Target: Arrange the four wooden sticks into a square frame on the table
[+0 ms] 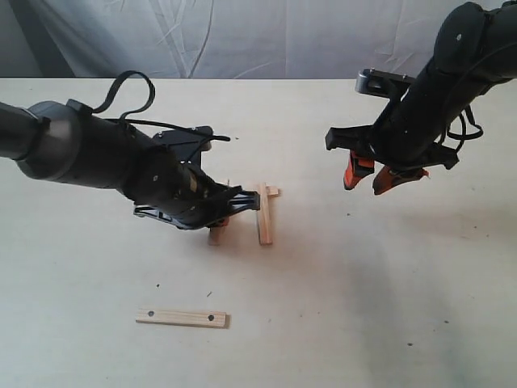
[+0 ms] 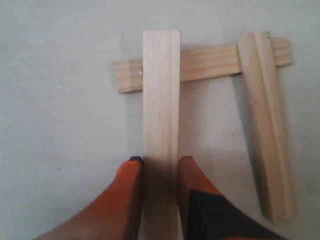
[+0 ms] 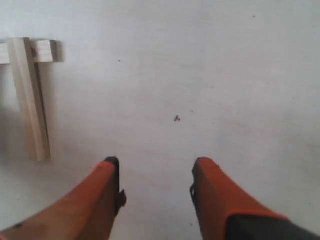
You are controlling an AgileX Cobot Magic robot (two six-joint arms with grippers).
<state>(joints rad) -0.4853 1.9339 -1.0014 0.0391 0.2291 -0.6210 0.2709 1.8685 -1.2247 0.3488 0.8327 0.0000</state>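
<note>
My left gripper (image 2: 161,165) is shut on a tan wooden stick (image 2: 161,95), whose far end lies over a cross stick (image 2: 207,62). A third stick (image 2: 265,125) lies parallel to the held one, also across the cross stick, so the three form a U. In the exterior view the left gripper (image 1: 220,218) covers most of the held stick (image 1: 215,236), next to the third stick (image 1: 265,214). The fourth stick (image 1: 182,317), with dark holes near its ends, lies alone nearer the front. My right gripper (image 1: 373,178) hovers open and empty (image 3: 155,167) to the right of the sticks.
The pale cream table (image 1: 388,307) carries tiny dark specks. A wrinkled white cloth backdrop (image 1: 242,36) hangs behind the far edge. In the right wrist view the third stick (image 3: 32,100) and the cross stick's end (image 3: 45,51) show at one side.
</note>
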